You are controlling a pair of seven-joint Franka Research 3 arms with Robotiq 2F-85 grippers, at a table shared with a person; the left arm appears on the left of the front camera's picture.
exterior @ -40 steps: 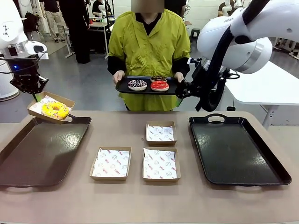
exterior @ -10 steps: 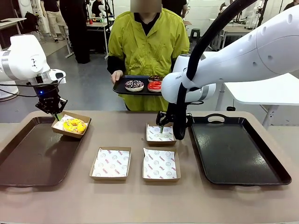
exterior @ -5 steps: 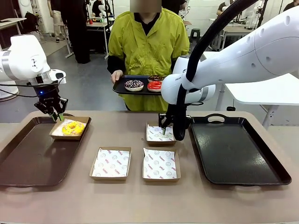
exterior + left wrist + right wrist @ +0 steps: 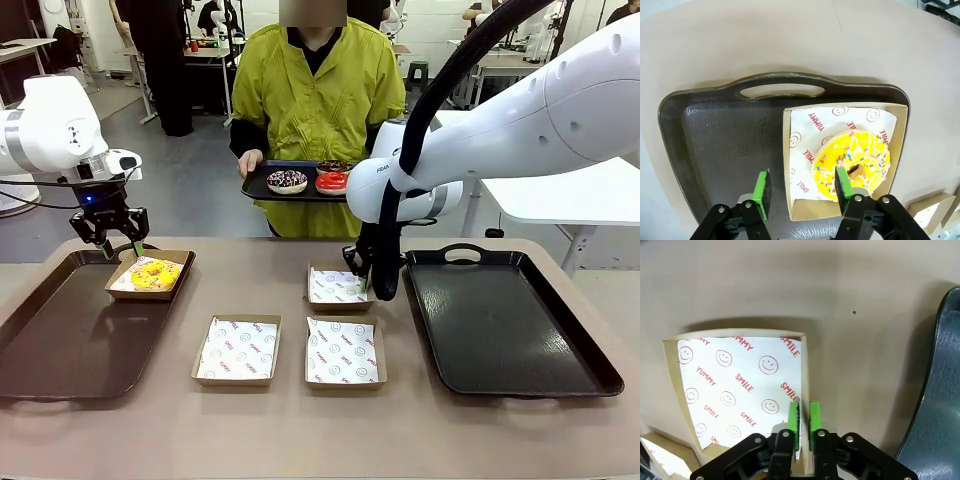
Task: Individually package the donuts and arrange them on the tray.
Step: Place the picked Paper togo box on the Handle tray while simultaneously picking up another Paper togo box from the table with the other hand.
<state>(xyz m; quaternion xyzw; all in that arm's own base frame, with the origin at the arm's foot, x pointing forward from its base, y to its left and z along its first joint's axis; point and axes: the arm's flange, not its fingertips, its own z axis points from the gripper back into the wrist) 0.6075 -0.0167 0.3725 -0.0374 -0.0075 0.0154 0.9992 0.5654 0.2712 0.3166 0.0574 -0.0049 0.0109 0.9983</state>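
the donuts look soft and light to me, with icing that would smear or stick to a pad, so i'd say the cardboard wall of a box is the place to pinch, not the ring itself; that wall is thin and will likely flex, so carry it level. the yellow donut (image 4: 852, 162), iced bright with coloured sprinkles, lies flat in its paper-lined box (image 4: 786, 150), which sits at the far end of the left tray (image 4: 60, 340) near the handle. the left gripper (image 4: 118, 247) hangs just above that box with its fingers spread apart and nothing between them. the right gripper (image 4: 804, 422) is pinched together on the side wall of the far empty box (image 4: 340, 287), paper liner caught along with it, close beside the right tray (image 4: 500, 320). across the table the person holds a small black tray (image 4: 262, 190) with the other three: a chocolate one with purple-white sprinkles (image 4: 287, 180), a glossy red one (image 4: 331, 182) and a dark one (image 4: 334, 167) behind it. two more lined boxes (image 4: 237, 350) wait nearer the robot.
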